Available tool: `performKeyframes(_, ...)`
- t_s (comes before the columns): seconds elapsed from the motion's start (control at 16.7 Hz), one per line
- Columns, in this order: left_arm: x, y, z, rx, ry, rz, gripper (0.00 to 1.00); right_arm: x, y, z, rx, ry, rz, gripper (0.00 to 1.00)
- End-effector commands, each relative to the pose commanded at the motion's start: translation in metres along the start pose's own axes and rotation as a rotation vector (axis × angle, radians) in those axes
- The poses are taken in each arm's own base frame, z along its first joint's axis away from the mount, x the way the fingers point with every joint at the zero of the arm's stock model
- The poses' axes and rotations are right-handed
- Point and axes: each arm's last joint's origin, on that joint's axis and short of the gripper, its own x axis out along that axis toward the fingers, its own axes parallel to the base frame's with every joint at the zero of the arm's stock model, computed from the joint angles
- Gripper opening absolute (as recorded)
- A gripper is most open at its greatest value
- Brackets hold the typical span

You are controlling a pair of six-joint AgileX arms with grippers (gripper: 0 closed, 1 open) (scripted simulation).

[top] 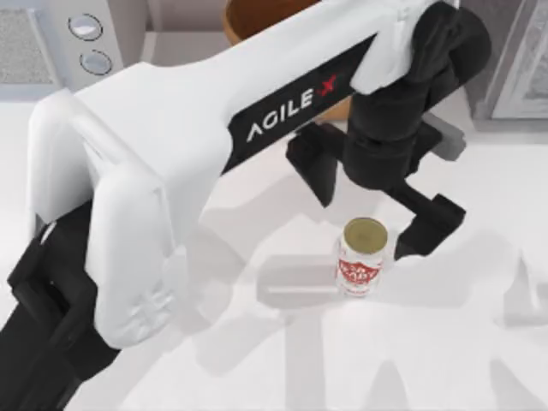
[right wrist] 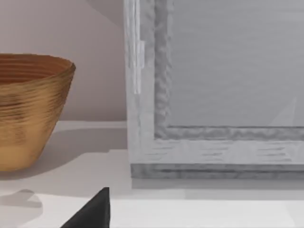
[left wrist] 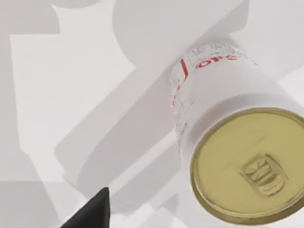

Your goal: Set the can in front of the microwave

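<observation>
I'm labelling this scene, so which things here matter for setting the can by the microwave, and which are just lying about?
Belonging to the job:
- can, upright on the table
- microwave, far left corner
- left gripper, open, above and around the can

Lying about:
- brown basket
- darker grey box with white-framed door, far right

Can point(top: 364, 257) upright mid-table, microwave point(top: 60, 38) far back-left.

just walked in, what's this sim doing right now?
The left arm reaches across the table, its open left gripper hovering just above an upright can near the table's middle, fingers straddling it, not closed on it. The microwave sits at the back left, so the can is not yet in front of it. A brown basket and a grey box stand at the back.
</observation>
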Motion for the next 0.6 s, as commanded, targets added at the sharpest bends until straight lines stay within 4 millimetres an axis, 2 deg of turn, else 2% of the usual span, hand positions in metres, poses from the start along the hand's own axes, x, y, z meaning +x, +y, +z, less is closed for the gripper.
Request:
performKeyframes(0.42, -0.0032, 0.0008, 0.0016, -0.003, -0.018, 0.005, 1.00, 0.0000, 0.0000, 0.0000, 0.000, 0.000, 0.000, 1.00)
performKeyframes(0.6, 0.0050, -0.0001, 0.0027, 0.001, -0.018, 0.007, 1.00, 0.0000, 0.0000, 0.0000, 0.000, 0.000, 0.000, 1.00)
